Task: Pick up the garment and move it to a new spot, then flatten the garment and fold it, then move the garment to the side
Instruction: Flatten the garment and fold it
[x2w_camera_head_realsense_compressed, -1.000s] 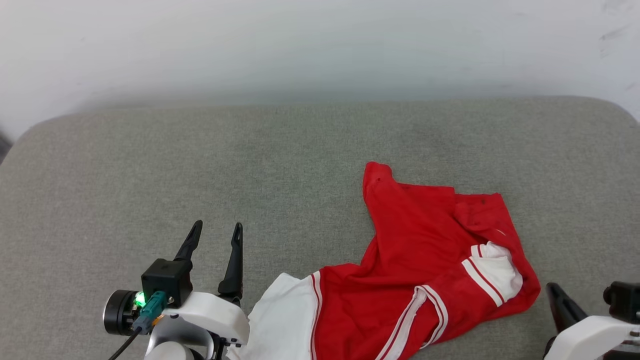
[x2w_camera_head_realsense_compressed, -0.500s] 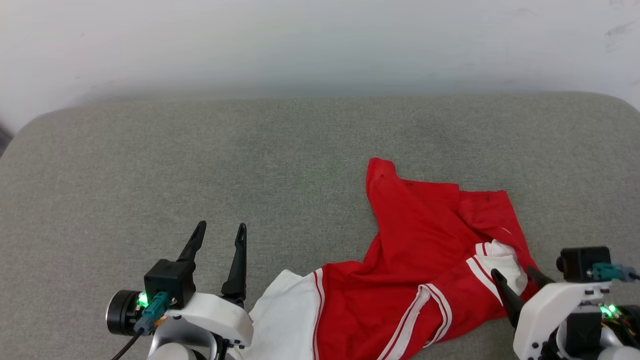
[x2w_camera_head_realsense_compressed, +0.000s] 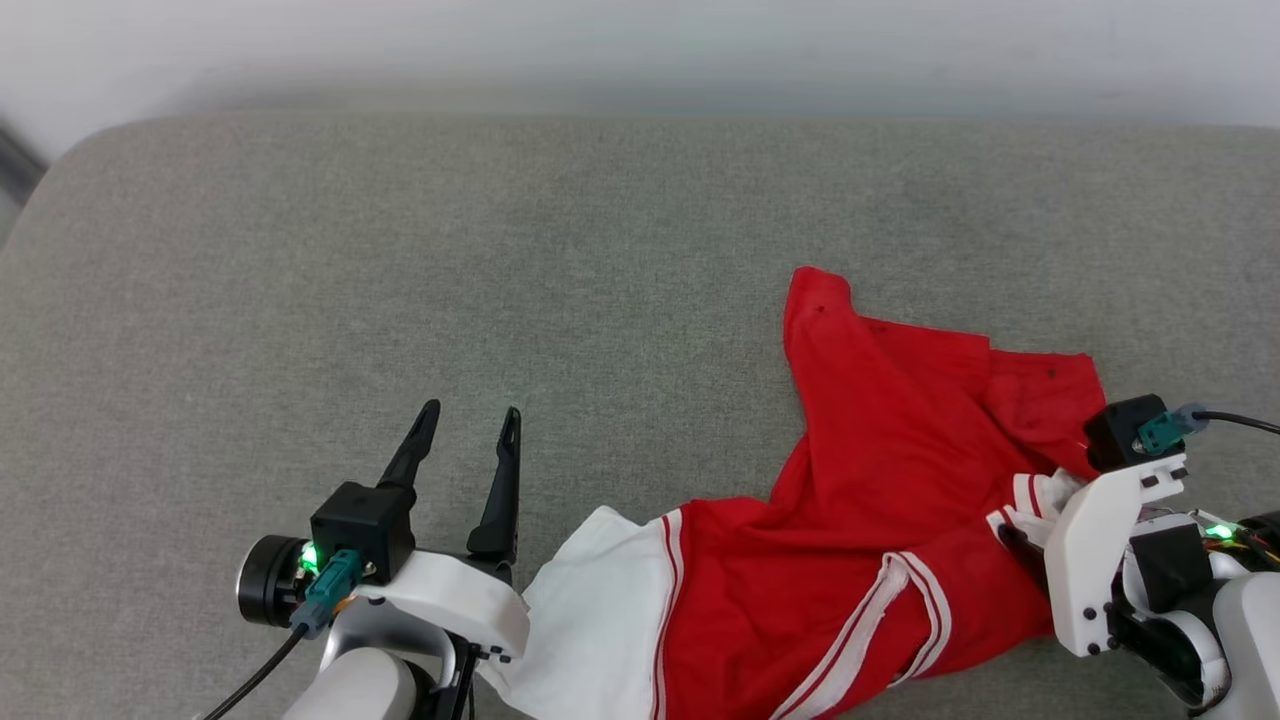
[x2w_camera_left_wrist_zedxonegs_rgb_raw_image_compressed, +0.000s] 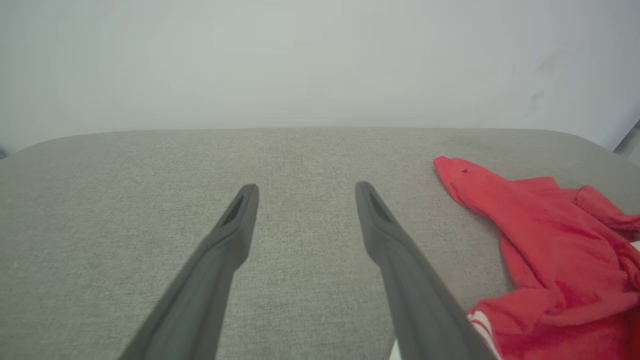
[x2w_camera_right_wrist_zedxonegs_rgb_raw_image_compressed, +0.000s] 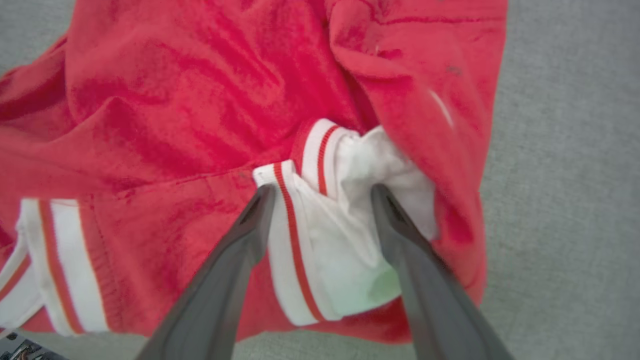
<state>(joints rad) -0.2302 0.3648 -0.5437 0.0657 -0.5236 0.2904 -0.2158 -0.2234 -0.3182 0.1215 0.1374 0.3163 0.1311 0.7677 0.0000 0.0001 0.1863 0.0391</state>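
Here our right gripper (x2w_camera_right_wrist_zedxonegs_rgb_raw_image_compressed: 321, 190) is spread wide, its fingers astride the bunched white sleeve (x2w_camera_right_wrist_zedxonegs_rgb_raw_image_compressed: 325, 250) of the shirt (x2w_camera_head_realsense_compressed: 880, 470). The shirt lies crumpled on the grey cushion (x2w_camera_head_realsense_compressed: 400, 250), toward our right. Our left gripper (x2w_camera_head_realsense_compressed: 471, 409), likewise spread and empty, hovers over bare cushion left of the shirt.

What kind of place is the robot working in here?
Probably a plain test room or lab, though this is not certain. A wide grey fabric surface with rounded corners stands against a bare white wall, and a crumpled red and white garment lies on it.
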